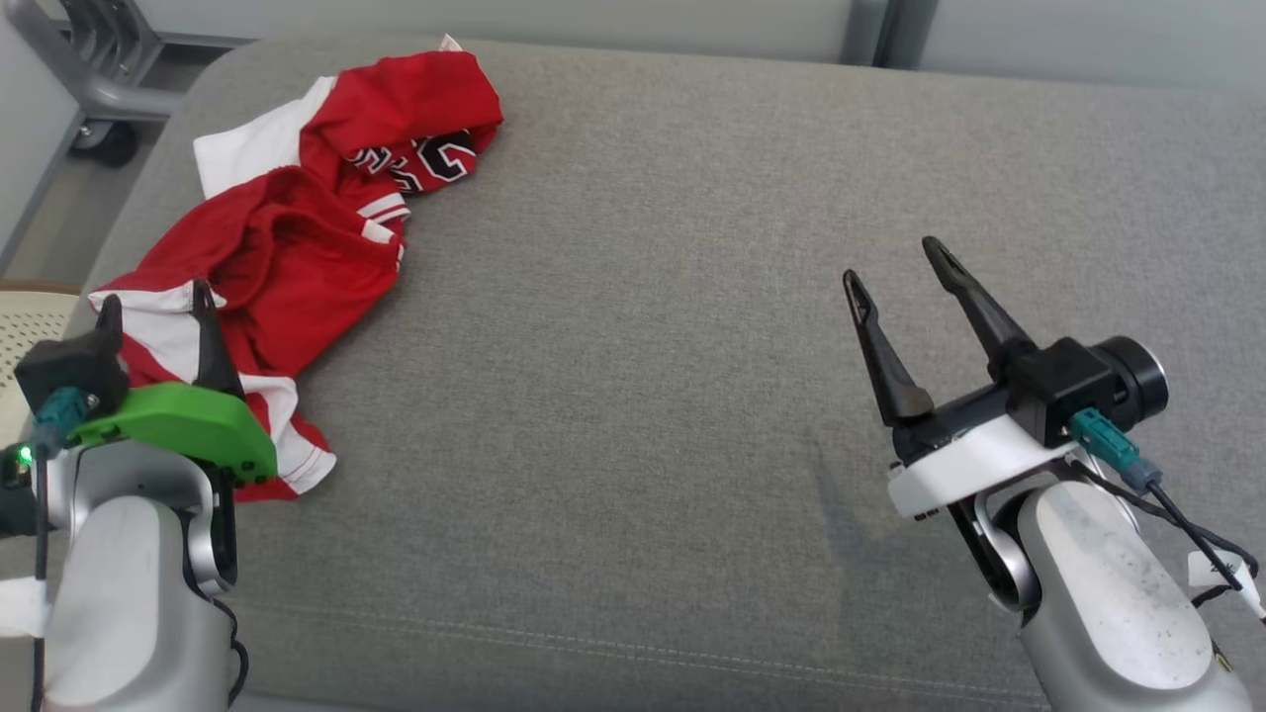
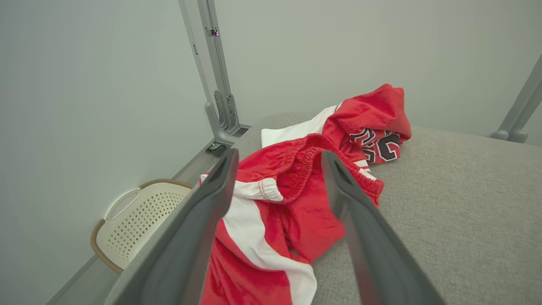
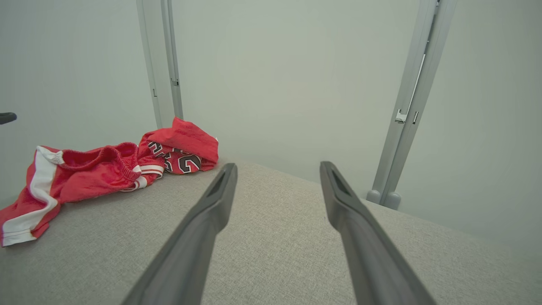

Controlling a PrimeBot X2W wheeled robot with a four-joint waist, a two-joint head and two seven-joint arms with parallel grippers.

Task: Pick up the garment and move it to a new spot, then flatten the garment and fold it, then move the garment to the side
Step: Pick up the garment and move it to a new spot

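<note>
The garment [image 1: 297,247] was a pair of red shorts with white stripes, crumpled in a heap on the grey cushion [image 1: 692,297]. It lay right under and in front of the left fingers [image 1: 213,346]. Its stretchy waist [image 2: 302,148] showed between their tips. It was well apart from the right fingers [image 1: 880,346], off to their left side. Both pairs of fingers were spread wide and held nothing.

The shorts looked soft, light and floppy. They would probably sag and bunch up when lifted, and the thin cloth might slip. A good place to pinch looked like the thick stretchy waist, or the white-edged leg hem close by the left fingers.

Black and white letters or numbers [image 1: 420,163] showed on the far part, past the left fingertips. The cloth was folded over them, so they could not be read. No brand tag could be seen.
</note>
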